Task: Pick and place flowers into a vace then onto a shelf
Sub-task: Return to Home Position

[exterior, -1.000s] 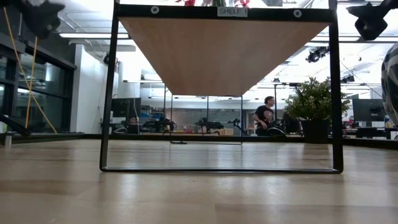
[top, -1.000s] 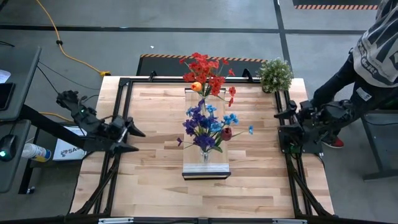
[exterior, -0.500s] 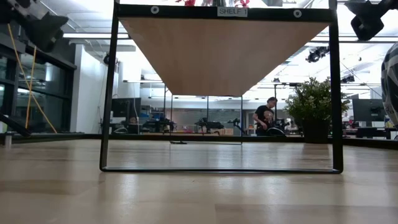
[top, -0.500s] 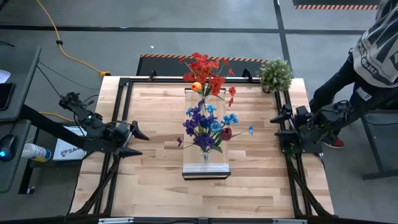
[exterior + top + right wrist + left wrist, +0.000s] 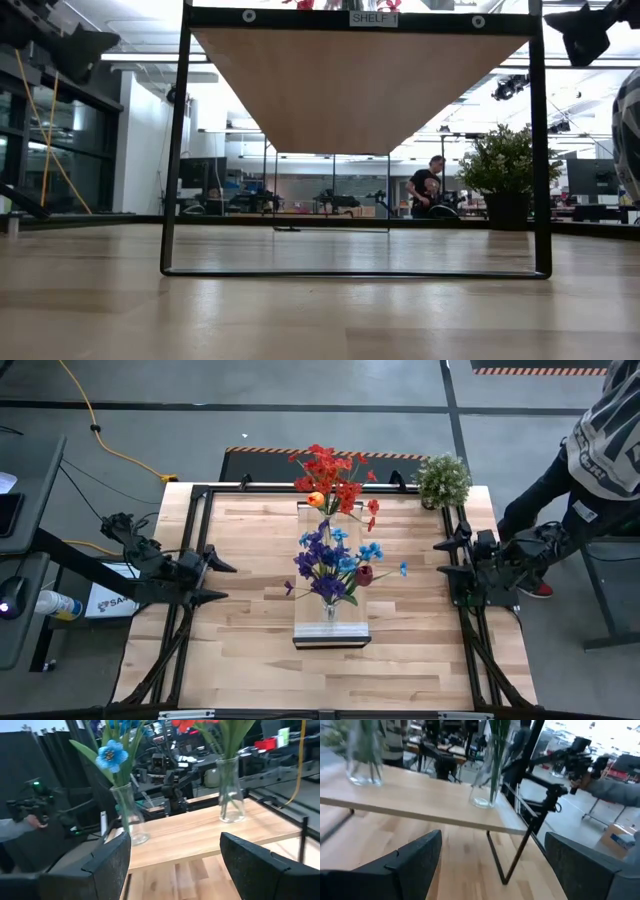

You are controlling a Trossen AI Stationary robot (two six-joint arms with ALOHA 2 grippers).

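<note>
The shelf (image 5: 332, 632), a narrow light plank on a black frame, stands across the middle of the table. Two glass vases stand on it. The near vase (image 5: 329, 610) holds blue, purple and dark-red flowers (image 5: 330, 563). The far vase (image 5: 231, 795) holds red and orange flowers (image 5: 330, 475). My left gripper (image 5: 230, 583) hangs open at the table's left edge, pointing level at the shelf. My right gripper (image 5: 437, 558) hangs open at the right edge, facing it. Both are well apart from the shelf and hold nothing.
A bushy potted plant (image 5: 442, 480) stands at the table's far right corner. A person in a striped top (image 5: 600, 450) stands close behind my right arm. Bare tabletop (image 5: 250, 640) lies on both sides of the shelf and under it (image 5: 350, 250).
My left gripper has come down a little and rolled about its own line, staying open at the left edge. My right gripper has rolled too, and its fingers now stand out more toward the shelf. The shelf, vases and flowers have kept still.
</note>
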